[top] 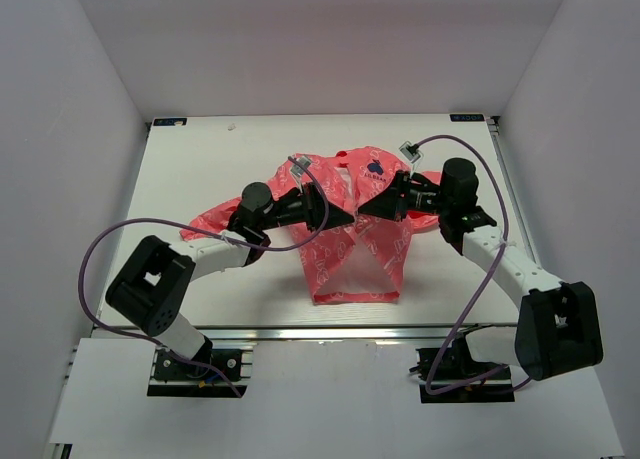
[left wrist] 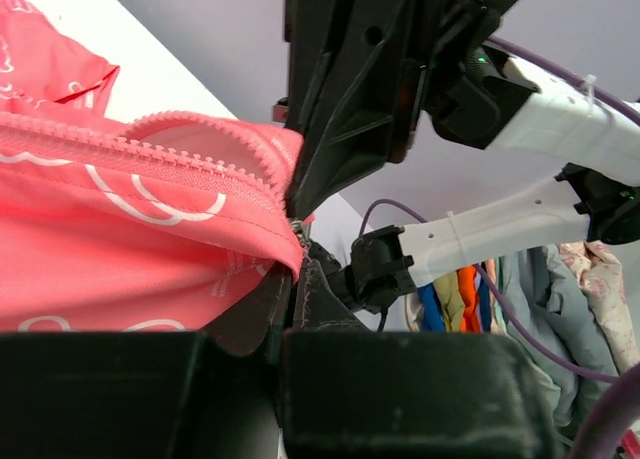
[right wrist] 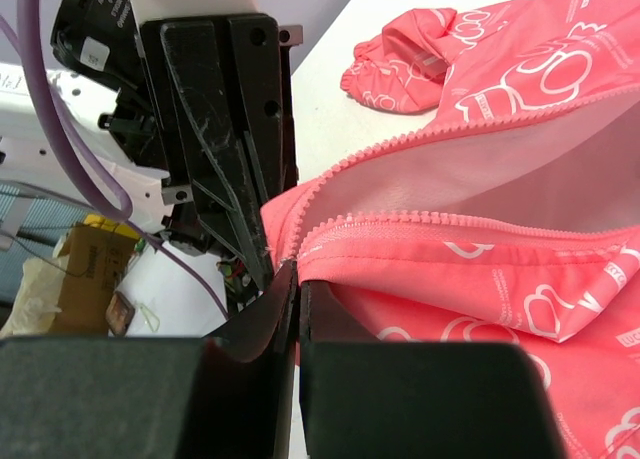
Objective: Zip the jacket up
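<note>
Lying front-up in the middle of the white table (top: pixel 200 159), the jacket (top: pixel 355 264) has its collar toward the far edge and its hem toward the arm bases. It is the only garment on the table. It bears one dark blue emblem (top: pixel 374 166) on the chest. One sleeve (top: pixel 205 222) trails out toward the left arm, and the other is partly hidden under the right arm.

Two arms reach in from either side, each trailing one purple cable (top: pixel 110 239). Their tips meet almost nose to nose over the jacket's front opening.

The left gripper (top: pixel 338 217) has its fingers (left wrist: pixel 325 304) drawn narrow, with the pink edge of the front pinched between them just at the zipper. The right gripper (top: pixel 368 209) is closed the same way, its fingers (right wrist: pixel 325 324) clamped on a fold of the opposite edge.

Two rows of zipper teeth (right wrist: pixel 450 222) show in the right wrist view. They are apart at the far side and run together toward the pinch. Whether a slider sits there cannot be told.

Off the table, the right wrist view shows a brown box (right wrist: pixel 85 264) whose contents cannot be made out.
</note>
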`<state>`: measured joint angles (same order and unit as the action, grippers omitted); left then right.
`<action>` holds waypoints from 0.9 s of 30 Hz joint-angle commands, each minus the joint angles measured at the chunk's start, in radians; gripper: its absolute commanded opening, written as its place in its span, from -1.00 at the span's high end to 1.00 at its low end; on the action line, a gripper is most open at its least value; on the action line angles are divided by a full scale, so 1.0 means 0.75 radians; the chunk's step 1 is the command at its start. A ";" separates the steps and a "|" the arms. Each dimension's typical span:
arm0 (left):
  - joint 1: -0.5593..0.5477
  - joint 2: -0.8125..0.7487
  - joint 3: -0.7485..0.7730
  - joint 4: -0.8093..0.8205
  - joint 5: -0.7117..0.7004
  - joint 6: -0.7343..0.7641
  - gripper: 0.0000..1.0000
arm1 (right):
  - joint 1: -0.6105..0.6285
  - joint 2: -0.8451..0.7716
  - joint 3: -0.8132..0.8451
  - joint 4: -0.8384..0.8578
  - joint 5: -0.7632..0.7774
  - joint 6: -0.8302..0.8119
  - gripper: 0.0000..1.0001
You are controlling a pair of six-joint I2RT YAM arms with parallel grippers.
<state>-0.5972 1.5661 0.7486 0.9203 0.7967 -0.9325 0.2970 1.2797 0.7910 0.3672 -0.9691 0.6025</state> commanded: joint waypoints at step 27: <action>-0.081 -0.202 0.031 -0.530 -0.187 0.344 1.00 | 0.013 -0.078 0.062 -0.168 0.126 -0.006 -0.54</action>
<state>-0.6514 1.4208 0.7773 0.4492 0.6262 -0.6209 0.3122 1.2690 0.8150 0.2722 -0.8825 0.6498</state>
